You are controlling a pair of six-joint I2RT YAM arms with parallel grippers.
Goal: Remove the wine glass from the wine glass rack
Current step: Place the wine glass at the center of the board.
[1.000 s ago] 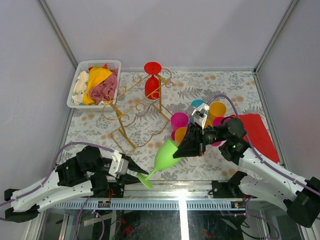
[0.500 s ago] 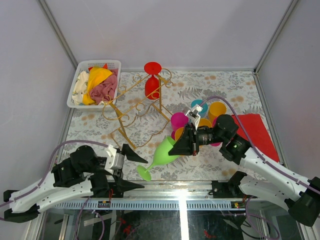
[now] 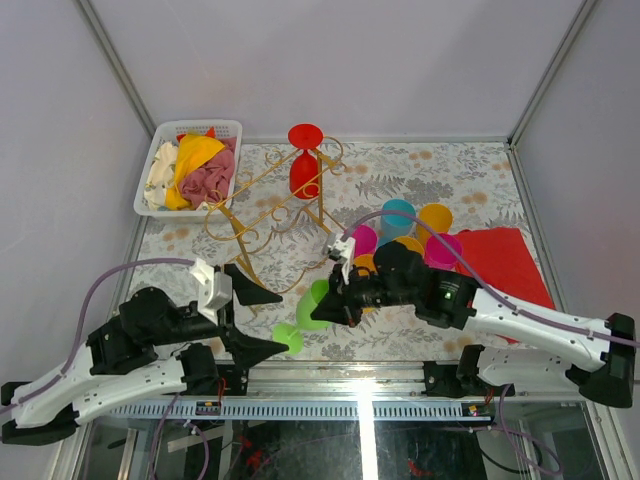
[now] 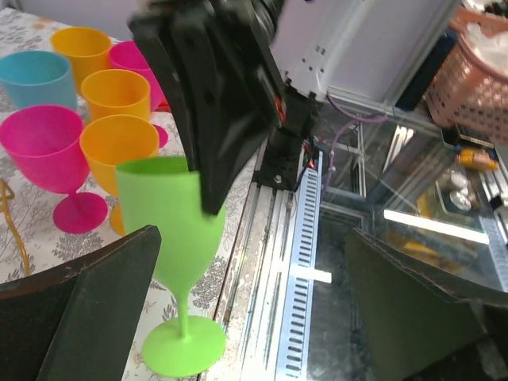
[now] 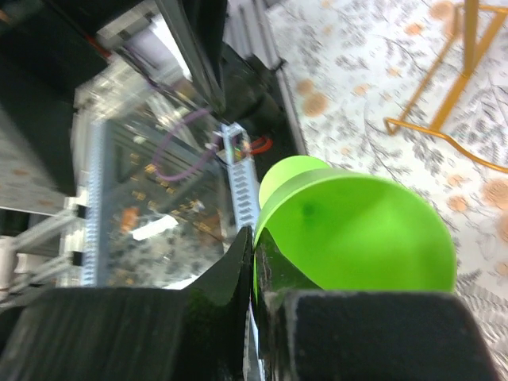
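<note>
L fingers: wide apart, holding nothing, just in front of the wine glass rack. The green wine glass is in the gap just beyond them, no grip on it. Best to back them off toward my base so they don't clip stem or foot.

Green glass: off the rails, tilted, on my side of the rack, close to the bench front edge. Foot in the air, well above the bench.

R fingers: together, clamped on the bowl rim. That's a thin pinch high on a tall glass, so I reckon: lower straight, bring it vertical, get the foot flat before letting go, then lift straight off the rim w/o sideways drag.

Right of the rack the cup cluster sits close, so no wide wrist swing. The red glass hangs at the rack's far end, prob. next.
</note>
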